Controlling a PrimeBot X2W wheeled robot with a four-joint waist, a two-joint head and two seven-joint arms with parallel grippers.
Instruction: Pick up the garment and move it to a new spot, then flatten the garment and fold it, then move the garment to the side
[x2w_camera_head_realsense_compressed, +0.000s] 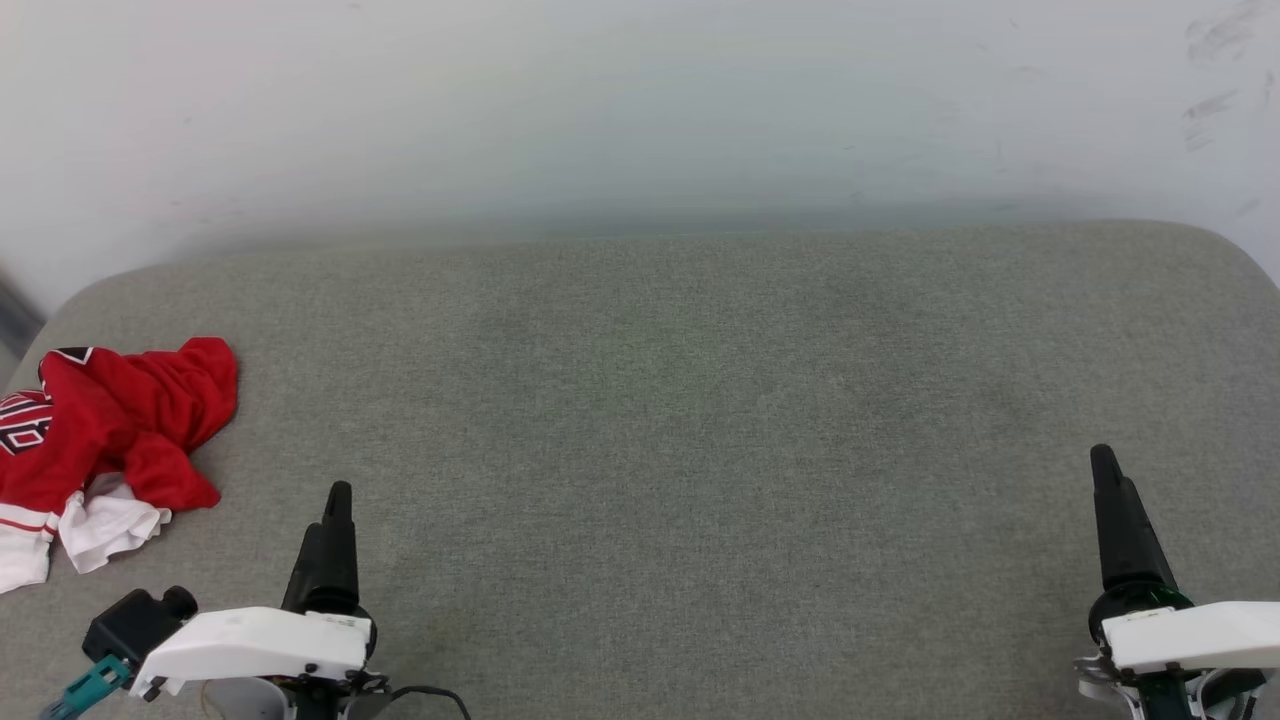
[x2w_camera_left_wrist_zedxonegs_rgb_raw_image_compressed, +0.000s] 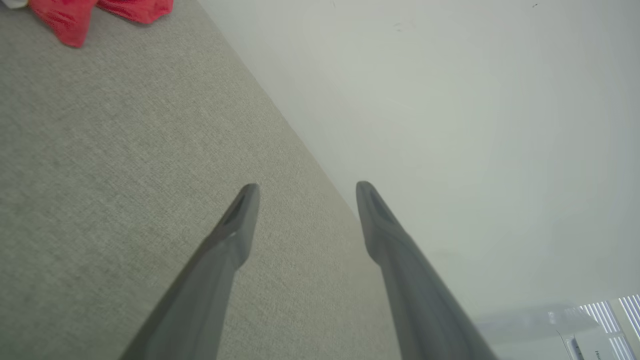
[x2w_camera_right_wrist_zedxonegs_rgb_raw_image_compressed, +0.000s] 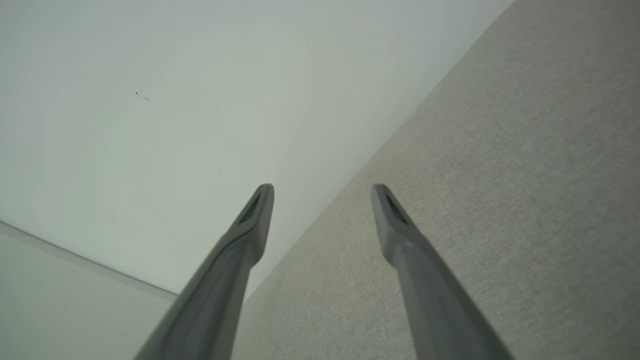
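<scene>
Since the garment is bunched up at the left edge of the grey cushion, just left of and a bit beyond your left gripper, which is spread wide and empty like the right gripper way off to the right, I'd go in with the left arm.

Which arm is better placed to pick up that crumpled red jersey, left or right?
Left, likely. The red jersey lies crumpled at the left end of the gray cushion, near the open left gripper; the open right gripper sits far across it.
</scene>
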